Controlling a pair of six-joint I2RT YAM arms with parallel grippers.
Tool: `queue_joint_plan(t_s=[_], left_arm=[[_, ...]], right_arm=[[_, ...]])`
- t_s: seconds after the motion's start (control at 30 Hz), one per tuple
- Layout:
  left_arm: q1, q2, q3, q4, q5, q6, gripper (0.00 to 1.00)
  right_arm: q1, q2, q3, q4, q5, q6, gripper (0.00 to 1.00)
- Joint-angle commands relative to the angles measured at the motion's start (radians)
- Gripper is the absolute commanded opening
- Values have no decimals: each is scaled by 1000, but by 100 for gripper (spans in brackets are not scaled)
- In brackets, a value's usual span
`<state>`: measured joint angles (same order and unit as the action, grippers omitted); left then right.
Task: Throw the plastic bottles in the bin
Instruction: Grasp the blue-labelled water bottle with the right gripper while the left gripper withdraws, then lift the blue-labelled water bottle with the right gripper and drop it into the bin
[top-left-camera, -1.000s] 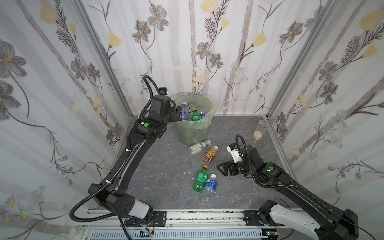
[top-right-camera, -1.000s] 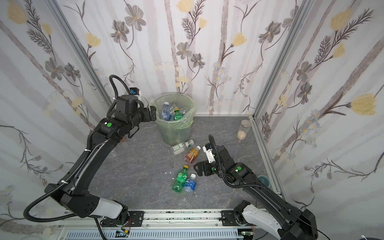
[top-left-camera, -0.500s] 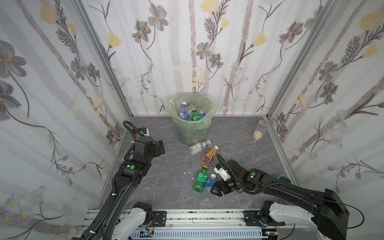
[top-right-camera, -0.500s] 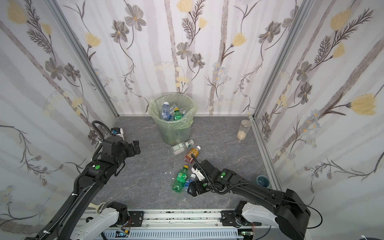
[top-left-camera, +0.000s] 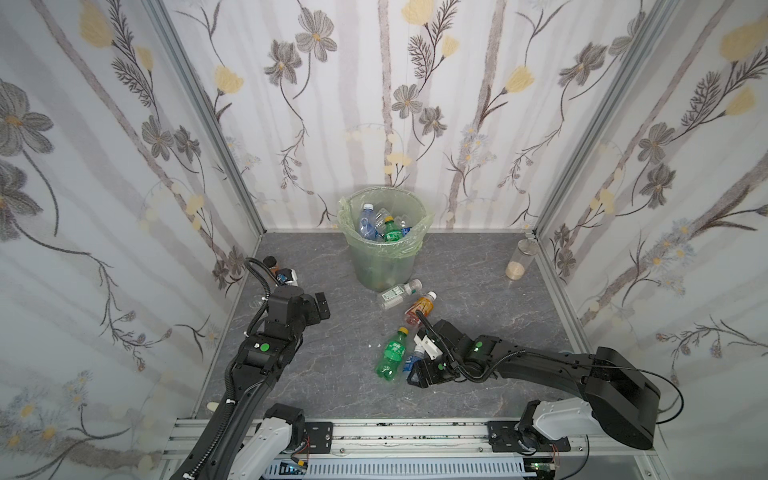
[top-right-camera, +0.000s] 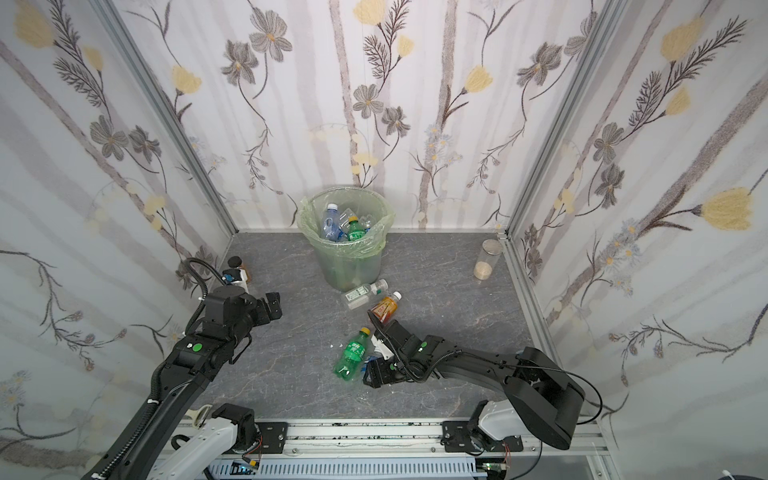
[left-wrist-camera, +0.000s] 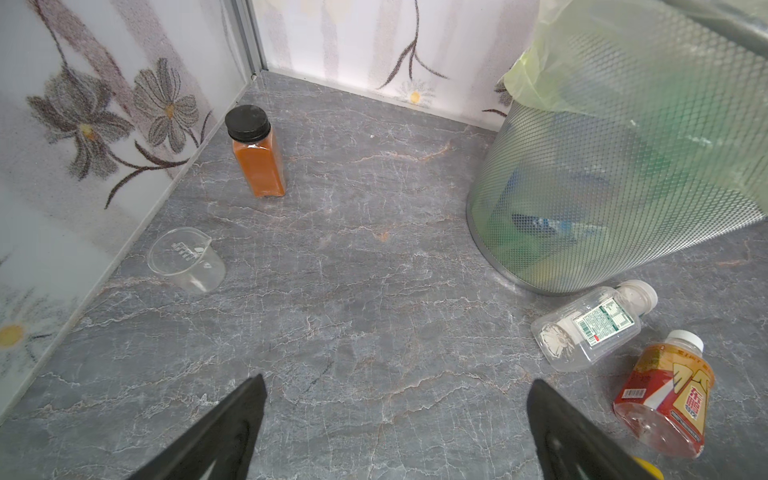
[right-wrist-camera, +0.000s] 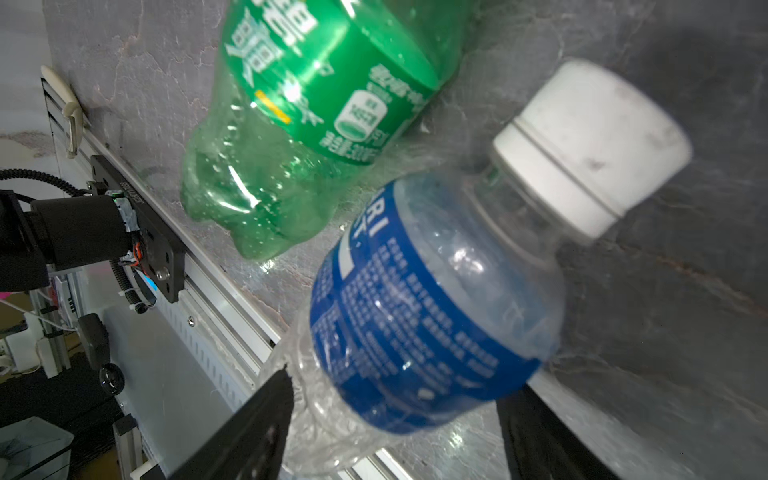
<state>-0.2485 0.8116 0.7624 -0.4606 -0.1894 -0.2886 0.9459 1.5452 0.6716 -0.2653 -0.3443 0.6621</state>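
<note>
Right gripper (top-left-camera: 417, 371) lies low toward the grey stone-patterned tabletop's (top-left-camera: 332, 386) front edge in both top views, jaws astride a small clear plastic bottle with blue label (top-left-camera: 410, 362), likely to lift it toward the round pale-green lined bin (top-left-camera: 384, 266) at the back edge. Left wrist view: left gripper (left-wrist-camera: 395, 419) gapes wide, empty, over bare tabletop. Right wrist view: the blue label shows "RI" plus tiny print; whether the pads (right-wrist-camera: 266, 419) pinch it I cannot tell.

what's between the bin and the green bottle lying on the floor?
Two lying bottles, in both top views: the white-label bottle at the foot of the bin, then the orange bottle, slightly off to the side, short of the green bottle.
</note>
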Motion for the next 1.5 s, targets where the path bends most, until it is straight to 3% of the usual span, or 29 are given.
queue_joint_plan(t_s=[0.0,0.33,0.47,0.6,0.8,1.0,1.17,1.23,1.3,1.33,1.4,1.47], left_arm=[[3,0,-9,40,5,-10,100],[10,13,-20,50,18,-3,100],[11,14,-34,53,24,-10,100],[11,11,-54,57,32,-21,100],[12,1,-68,59,36,-29,100],[12,9,-69,65,66,-38,100],[14,-12,-66,66,98,-49,100],[14,-19,-65,66,118,-49,100],[14,-26,-61,65,140,-59,100],[13,-31,-57,64,162,-60,100],[14,-41,-52,62,201,-58,100],[14,-54,-52,60,236,-57,100]], right_arm=[[-5,27,15,-6,110,9,77],[-68,104,75,-23,196,-47,78],[-78,112,123,-48,248,-97,67],[-79,81,148,-68,277,-173,45],[-98,-79,250,-120,241,-279,42],[-181,-69,531,-139,133,-400,43],[-275,205,991,-78,35,-387,40],[-307,369,1241,-34,54,-308,50],[-332,543,1480,-34,86,-243,80],[-345,633,1627,-66,88,-224,87],[-364,738,1817,-133,85,-204,91],[-370,720,1814,-150,101,-227,95]])
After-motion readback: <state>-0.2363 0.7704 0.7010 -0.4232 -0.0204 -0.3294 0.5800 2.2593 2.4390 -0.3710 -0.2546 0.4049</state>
